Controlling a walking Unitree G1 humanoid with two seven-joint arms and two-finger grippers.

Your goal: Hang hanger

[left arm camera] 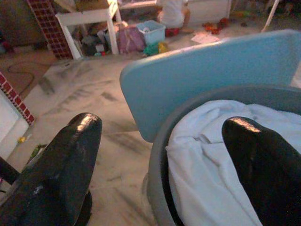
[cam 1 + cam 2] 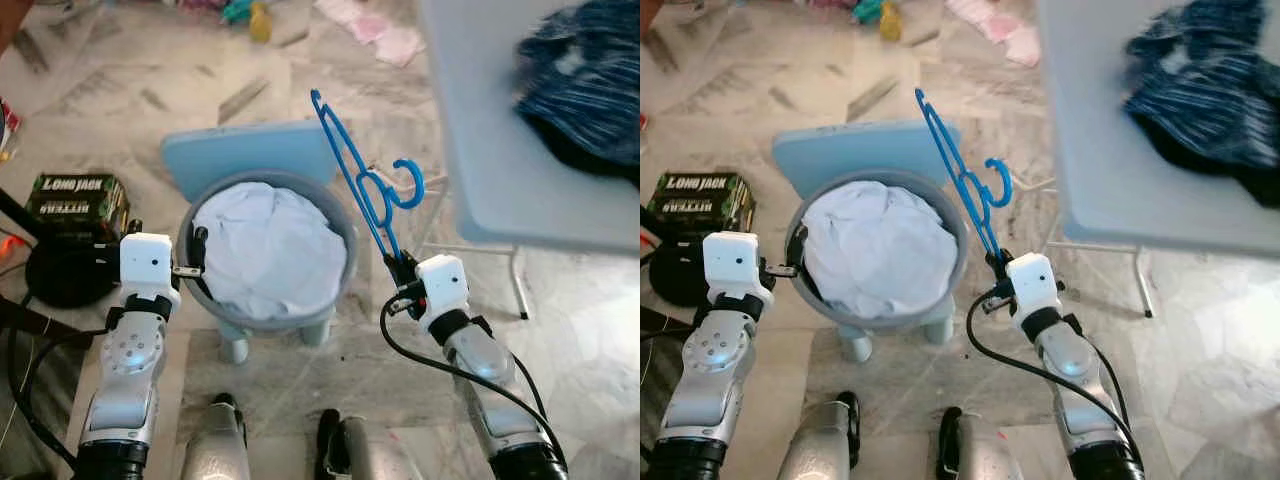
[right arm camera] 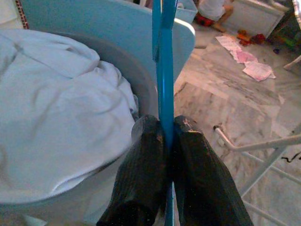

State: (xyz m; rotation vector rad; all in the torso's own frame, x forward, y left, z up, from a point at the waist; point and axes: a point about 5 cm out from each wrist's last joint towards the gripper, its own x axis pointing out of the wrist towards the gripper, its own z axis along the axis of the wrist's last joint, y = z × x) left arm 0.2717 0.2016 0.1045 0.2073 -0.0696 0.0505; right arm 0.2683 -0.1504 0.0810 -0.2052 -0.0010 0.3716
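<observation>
A blue plastic hanger [image 2: 362,180] stands nearly upright, its hook [image 2: 408,183] curling to the right, just right of a grey basket. My right gripper [image 2: 401,266] is shut on the hanger's lower end; the wrist view has both black fingers [image 3: 141,179] pinching the blue bar [image 3: 164,70]. My left gripper [image 2: 196,262] is open at the left rim of the grey basket [image 2: 340,225], one finger over the white cloth [image 1: 207,155] and one outside the rim. The basket is full of white laundry [image 2: 268,250].
A pale blue board [image 2: 250,155] lies behind the basket. A white folding table [image 2: 500,150] with a dark blue striped garment [image 2: 585,75] stands at the right. A green box [image 2: 75,200] sits left. A person [image 1: 174,12] sits far off on the marble floor.
</observation>
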